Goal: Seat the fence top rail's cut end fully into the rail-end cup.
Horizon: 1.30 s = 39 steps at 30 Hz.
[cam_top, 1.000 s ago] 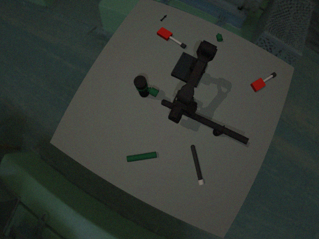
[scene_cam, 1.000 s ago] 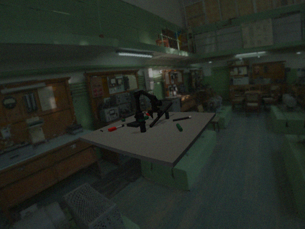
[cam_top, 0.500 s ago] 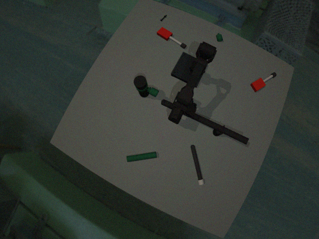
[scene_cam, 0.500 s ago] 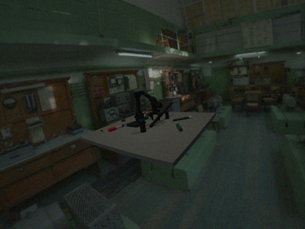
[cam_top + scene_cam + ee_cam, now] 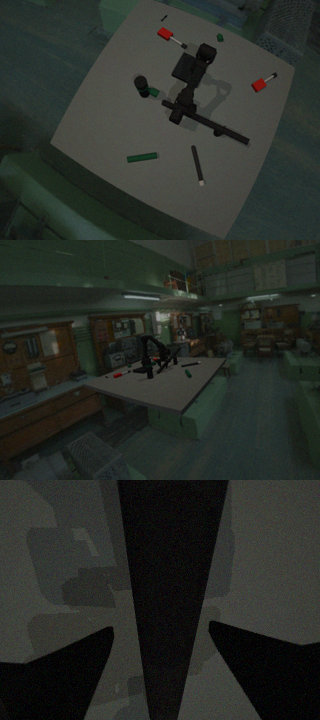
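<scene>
Claw (image 5: 161, 630) stands wide, straddling the rail (image 5: 206, 122) near its cut end; fingers sit on either side with visible gaps, gripping nothing. In the wrist view the rail runs up the centre between the two fingers, apart from both.

Rail lies diagonal across the table (image 5: 108, 124) in the top view, its far part passing through the loop cap (image 5: 218, 132). Exterior view shows it tilted, cut end lower.

Cut end sits near the green cup (image 5: 154, 92) but apart from it, not seated. Cup hangs on the green band (image 5: 142, 90) around the post (image 5: 141, 85). Band height on post: cannot tell.
</scene>
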Each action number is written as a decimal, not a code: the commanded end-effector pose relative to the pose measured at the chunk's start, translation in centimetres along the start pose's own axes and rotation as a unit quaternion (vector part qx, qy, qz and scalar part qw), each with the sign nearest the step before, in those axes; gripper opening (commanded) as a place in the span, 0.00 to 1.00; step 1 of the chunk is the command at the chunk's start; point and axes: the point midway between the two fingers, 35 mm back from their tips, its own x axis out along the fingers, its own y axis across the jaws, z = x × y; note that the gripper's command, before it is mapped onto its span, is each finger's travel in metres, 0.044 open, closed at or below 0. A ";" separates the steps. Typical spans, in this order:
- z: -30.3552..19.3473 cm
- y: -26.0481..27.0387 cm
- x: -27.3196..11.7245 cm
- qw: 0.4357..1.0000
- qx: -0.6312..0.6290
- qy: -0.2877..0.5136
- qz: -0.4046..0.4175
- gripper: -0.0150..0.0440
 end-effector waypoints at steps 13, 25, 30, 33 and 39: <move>0.0 0.1 0.2 1.000 0.003 0.001 0.001 0.44; -0.1 -0.2 -1.7 1.000 0.002 0.028 0.004 0.25; -0.3 -0.3 -3.7 0.998 0.001 0.067 0.006 0.25; -0.3 -0.3 -4.9 0.996 0.000 0.090 0.006 0.25; -0.5 -0.3 -7.6 0.991 -0.003 0.137 0.004 0.25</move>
